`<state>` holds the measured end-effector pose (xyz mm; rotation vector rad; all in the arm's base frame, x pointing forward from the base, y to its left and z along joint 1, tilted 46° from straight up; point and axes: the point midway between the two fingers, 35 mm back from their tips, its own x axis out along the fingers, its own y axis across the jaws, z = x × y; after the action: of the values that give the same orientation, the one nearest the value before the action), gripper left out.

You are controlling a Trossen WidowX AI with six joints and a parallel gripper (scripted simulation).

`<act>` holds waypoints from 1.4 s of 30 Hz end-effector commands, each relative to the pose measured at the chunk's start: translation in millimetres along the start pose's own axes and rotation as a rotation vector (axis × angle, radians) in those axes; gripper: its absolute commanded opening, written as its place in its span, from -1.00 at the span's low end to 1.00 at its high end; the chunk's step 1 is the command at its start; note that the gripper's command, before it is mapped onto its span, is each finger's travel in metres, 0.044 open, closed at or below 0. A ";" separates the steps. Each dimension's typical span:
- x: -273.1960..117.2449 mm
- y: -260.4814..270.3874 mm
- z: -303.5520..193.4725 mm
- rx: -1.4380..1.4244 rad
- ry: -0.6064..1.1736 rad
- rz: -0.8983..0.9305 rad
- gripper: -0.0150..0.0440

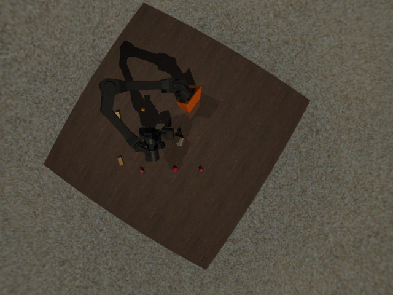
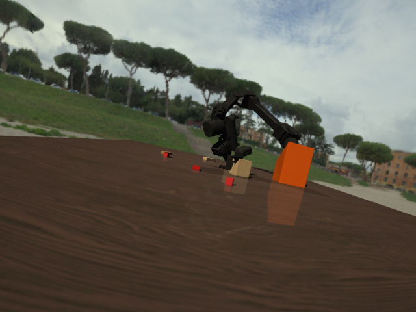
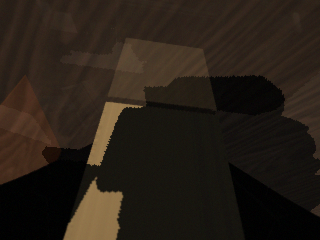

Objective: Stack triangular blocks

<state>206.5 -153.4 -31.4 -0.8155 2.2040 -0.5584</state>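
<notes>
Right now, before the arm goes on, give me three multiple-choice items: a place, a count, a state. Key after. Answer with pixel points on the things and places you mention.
1. Exterior view: where is the orange box (image 1: 194,102) (image 2: 294,164)?
A) left of every red block
B) right of every red block
C) between two red blocks

2. How many red blocks?
A) two
B) five
C) three

3. The two triangular blocks are:
A) apart
B) stacked as a square
C) both off the table

1 B: it stands at the exterior view's right.
2 C: three red blocks (image 1: 142,171) (image 1: 174,169) (image 1: 201,169) (image 2: 166,155) (image 2: 195,168) (image 2: 229,181) show.
3 A: the top view shows one triangular block (image 1: 178,140) (image 2: 242,168) separate from the other (image 1: 159,126) (image 3: 170,165).
</notes>
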 end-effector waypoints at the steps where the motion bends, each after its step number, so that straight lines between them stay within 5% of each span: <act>1: 0.3 -0.4 0.1 -0.003 -0.001 -0.003 0.13; 4: 0.3 -0.4 0.1 -0.003 -0.001 -0.003 0.06; 11: -2.7 0.0 -1.3 0.000 0.000 0.000 -0.49; 42: -4.8 -0.5 -48.3 -0.011 -0.738 0.004 -0.49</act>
<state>178.1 -144.0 0.2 -0.8432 1.6135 -0.2308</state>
